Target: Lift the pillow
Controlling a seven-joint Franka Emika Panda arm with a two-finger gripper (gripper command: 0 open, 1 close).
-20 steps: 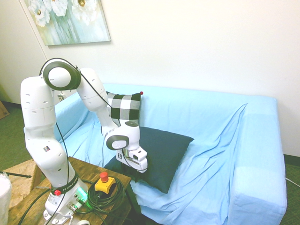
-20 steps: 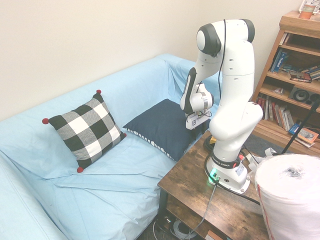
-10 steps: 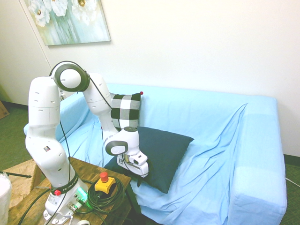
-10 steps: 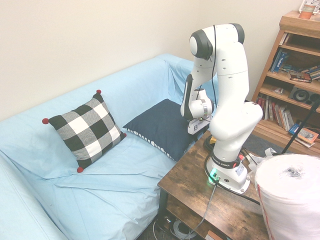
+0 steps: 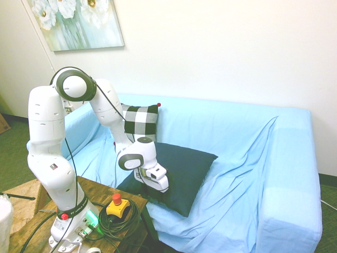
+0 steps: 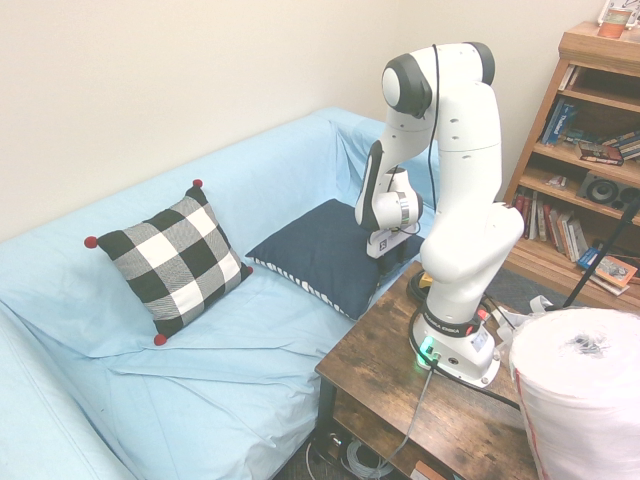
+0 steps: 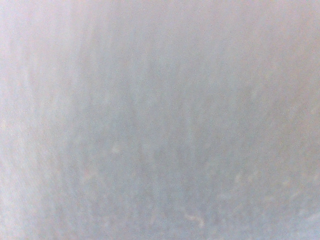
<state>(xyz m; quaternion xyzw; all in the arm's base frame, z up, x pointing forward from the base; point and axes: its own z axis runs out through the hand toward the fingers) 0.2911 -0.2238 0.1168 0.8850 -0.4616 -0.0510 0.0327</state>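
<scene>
Pale blue fabric is covering the sofa, which is standing against a light wall. Dark navy and plain on its upward face, the large square pillow is lying on the sofa's seat, its front part reaching the seat's front edge. A blue-and-white striped border is showing along 1 side of it in the second exterior view. From the front of the sofa, 1 white robot arm is bending over, and its gripper is pointing down at the pillow's front part. Whether the gripper is released, clenched or grasping fabric, the pictures are not showing clearly enough to tell; its tip is blending into the dark cloth. On the sofa, leaning against the backrest, 1 smaller black-and-white checked cushion is sitting apart from the pillow, with red pompoms decorating its corners. Above the sofa, 1 painting of white flowers is hanging on the wall. Beyond 1 end of the sofa, 1 wooden bookcase is holding books, while 1 bulky white bundle is standing in front of the sofa. The wrist view is showing only a blurred greyish surface
</scene>
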